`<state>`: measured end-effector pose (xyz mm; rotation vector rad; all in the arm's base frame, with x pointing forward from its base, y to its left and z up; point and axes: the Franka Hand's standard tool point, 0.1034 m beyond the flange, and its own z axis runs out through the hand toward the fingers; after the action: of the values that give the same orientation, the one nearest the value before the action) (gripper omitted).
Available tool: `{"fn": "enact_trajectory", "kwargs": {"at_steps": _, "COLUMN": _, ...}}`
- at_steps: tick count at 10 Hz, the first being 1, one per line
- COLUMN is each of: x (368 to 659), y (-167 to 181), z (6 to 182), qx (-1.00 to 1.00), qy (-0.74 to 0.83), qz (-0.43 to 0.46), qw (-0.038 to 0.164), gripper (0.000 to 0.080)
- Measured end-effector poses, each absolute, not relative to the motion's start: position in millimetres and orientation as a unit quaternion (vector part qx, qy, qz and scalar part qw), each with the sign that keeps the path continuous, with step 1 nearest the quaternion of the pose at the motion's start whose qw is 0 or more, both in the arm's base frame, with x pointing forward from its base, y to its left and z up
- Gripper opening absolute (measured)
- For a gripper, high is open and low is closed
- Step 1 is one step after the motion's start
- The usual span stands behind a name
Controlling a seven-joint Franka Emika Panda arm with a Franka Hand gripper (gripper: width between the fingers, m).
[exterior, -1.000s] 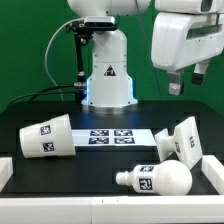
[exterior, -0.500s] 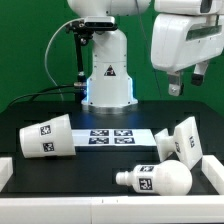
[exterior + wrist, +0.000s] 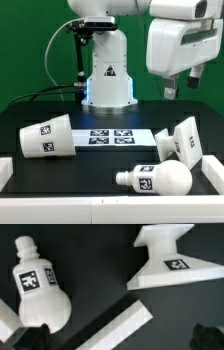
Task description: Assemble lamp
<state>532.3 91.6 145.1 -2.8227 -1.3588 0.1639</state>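
Observation:
The lamp's three white tagged parts lie apart on the black table. The conical shade [image 3: 45, 137] lies on its side at the exterior view's left. The boxy base [image 3: 180, 140] stands tilted at the right; it also shows in the wrist view [image 3: 170, 260]. The rounded bulb [image 3: 155, 180] lies on its side at the front, and shows in the wrist view [image 3: 40, 288] too. My gripper [image 3: 182, 86] hangs high above the base and bulb, open and empty. In the wrist view the gripper [image 3: 118, 339] shows only dark fingertips [image 3: 25, 336] at the frame's corners, wide apart.
The marker board [image 3: 115, 136] lies flat mid-table in front of the arm's pedestal [image 3: 108, 75]. A white rail [image 3: 213, 172] borders the table at the exterior view's right; it crosses the wrist view [image 3: 120, 328] as a diagonal bar. A green backdrop stands behind.
My gripper and wrist have shifted slightly toward the exterior view's left and a little downward. The lamp parts have not moved.

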Motion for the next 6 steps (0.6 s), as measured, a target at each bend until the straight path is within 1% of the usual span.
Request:
{"fn": "enact_trajectory", "kwargs": {"at_steps": 2, "x": 523.2, "y": 88.9, "z": 130.8, "qx": -0.893, "qy": -0.449, "qz": 0.007, "qw": 0.001, "gripper": 0.0700}}
{"fn": "enact_trajectory", "kwargs": {"at_steps": 3, "x": 517.6, "y": 86.9, "z": 127.7, "qx": -0.894, "qy": -0.448, "qz": 0.010, "qw": 0.001, "gripper": 0.0700}}
{"fn": "enact_trajectory", "kwargs": {"at_steps": 6, "x": 518.7, "y": 87.3, "z": 128.0, "qx": -0.894, "qy": -0.448, "qz": 0.010, "qw": 0.001, "gripper": 0.0700}}
